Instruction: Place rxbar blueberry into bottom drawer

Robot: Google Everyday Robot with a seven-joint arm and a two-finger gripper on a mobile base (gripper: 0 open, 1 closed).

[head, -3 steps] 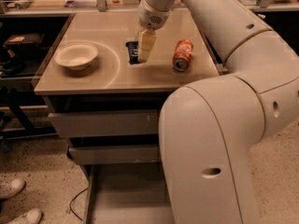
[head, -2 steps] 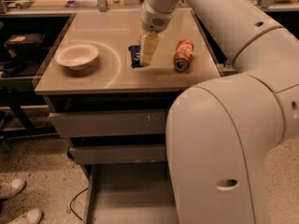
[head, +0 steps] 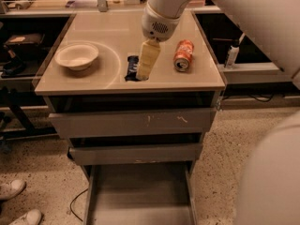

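The rxbar blueberry (head: 131, 69), a dark navy bar, is held in my gripper above the tan cabinet top (head: 117, 29) near its front edge. My gripper (head: 146, 65) comes down from the white arm and is closed on the bar, covering part of it. The bottom drawer (head: 140, 196) stands pulled out below, showing a plain grey floor with nothing in it. The two upper drawers (head: 131, 123) are shut.
A white bowl (head: 76, 56) sits on the left of the top. An orange soda can (head: 183, 55) lies on its side at the right. A white bottle (head: 232, 54) stands on the shelf to the right. Shoes (head: 14, 189) are on the floor at the lower left.
My gripper has moved toward the front edge of the top, and the dark bar has shifted that way with it. The bowl and can have not moved.
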